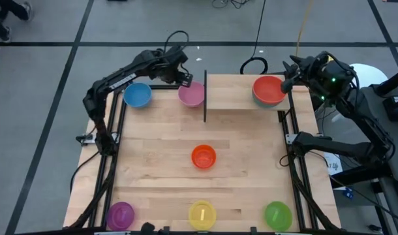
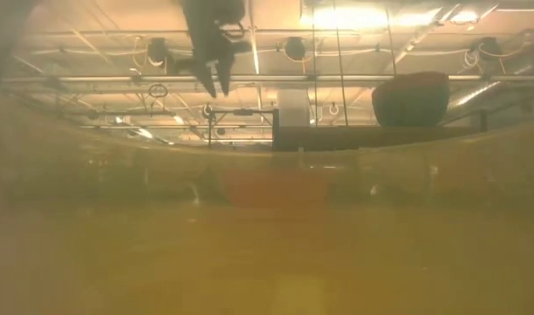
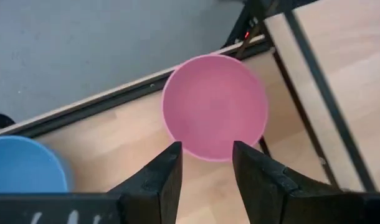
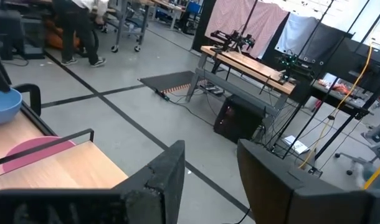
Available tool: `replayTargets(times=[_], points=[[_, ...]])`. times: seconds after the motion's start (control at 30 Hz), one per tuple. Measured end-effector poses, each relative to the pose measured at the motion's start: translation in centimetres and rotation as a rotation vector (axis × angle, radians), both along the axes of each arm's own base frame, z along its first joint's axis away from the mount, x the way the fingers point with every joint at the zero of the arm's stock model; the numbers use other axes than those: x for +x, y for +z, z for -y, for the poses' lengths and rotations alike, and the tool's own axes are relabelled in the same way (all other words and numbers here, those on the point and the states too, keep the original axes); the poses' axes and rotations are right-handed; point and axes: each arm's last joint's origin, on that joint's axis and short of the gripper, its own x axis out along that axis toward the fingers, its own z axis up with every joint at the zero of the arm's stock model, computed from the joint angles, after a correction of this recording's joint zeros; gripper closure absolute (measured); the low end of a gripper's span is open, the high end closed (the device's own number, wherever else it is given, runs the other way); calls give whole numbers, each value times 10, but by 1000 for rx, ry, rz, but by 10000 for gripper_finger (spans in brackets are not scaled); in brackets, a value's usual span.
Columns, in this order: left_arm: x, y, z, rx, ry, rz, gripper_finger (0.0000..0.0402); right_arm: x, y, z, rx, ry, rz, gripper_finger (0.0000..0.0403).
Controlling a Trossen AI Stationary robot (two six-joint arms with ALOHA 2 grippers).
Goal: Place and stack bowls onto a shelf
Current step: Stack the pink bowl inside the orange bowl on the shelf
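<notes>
Small light-wood shelf (image 1: pixel 241 98) at desk's twelve o'clock carries one round red plastic bowl (image 1: pixel 269 89). Left tool (image 1: pixel 184 79) hovers above the round pink plastic bowl (image 1: pixel 191 94), fingers apart, empty. Right tool (image 1: pixel 291 70) apart, empty, beside red. Most bowls remain unplaced.

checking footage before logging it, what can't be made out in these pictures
- Teal bowl: the red bowl on the shelf seems to sit in a darker one, colour unclear in the high view.
- Low view: a yellow haze blurs the table; the orange bowl is only a smear.
- Right wrist view: points off the table, so nothing shows under the right gripper.
- Purple bowl, yellow bowl and green bowl: near the high view's bottom edge.
</notes>
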Motion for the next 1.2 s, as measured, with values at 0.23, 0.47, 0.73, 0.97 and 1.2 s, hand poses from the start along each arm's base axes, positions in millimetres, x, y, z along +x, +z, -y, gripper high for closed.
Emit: replayTargets(times=[0.23, 0.47, 0.73, 0.97, 1.2], points=[[15, -33, -18, -74, 14, -60, 256, 0, 0, 0, -7, 2, -9, 261], [23, -62, -33, -133, 30, -116, 256, 0, 0, 0, -14, 4, -22, 261], [23, -87, -50, -180, 59, -173, 256, 0, 0, 0, -15, 4, -21, 261], [18, -95, -61, -204, 59, -186, 256, 0, 0, 0, -15, 4, -21, 261], [10, -113, -69, -274, 90, -151, 256, 0, 0, 0, -16, 4, -23, 261]])
